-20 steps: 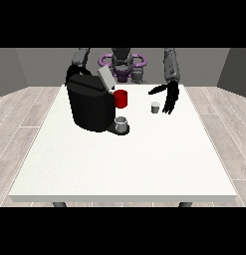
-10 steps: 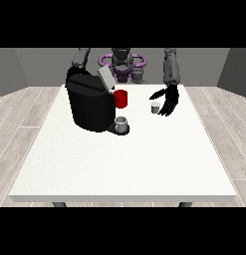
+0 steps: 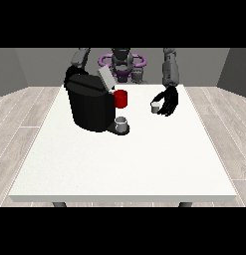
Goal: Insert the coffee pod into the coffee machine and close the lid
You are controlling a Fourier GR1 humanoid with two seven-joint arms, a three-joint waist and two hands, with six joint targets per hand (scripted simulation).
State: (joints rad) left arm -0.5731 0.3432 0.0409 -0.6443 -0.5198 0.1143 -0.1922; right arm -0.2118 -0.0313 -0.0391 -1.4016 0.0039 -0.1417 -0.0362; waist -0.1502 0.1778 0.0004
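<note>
I stand behind the big white table (image 3: 119,164) and reach my arms over it. My robot hand at the view's right (image 3: 169,102) hangs low over the table, just beside the little grey coffee pod (image 3: 155,107). Its dark fingers curve down next to the pod, but I cannot tell if they touch it or hold it. The pod sits on the table, well apart from the black coffee machine (image 3: 90,102), which stands at the view's left. The machine's lid (image 3: 105,78) is tipped up and open. A red part (image 3: 121,98) sticks out on the machine's side, and a small grey cup (image 3: 122,122) stands under it. My other robot hand (image 3: 72,74) is behind the machine, and I cannot tell how its fingers lie
</note>
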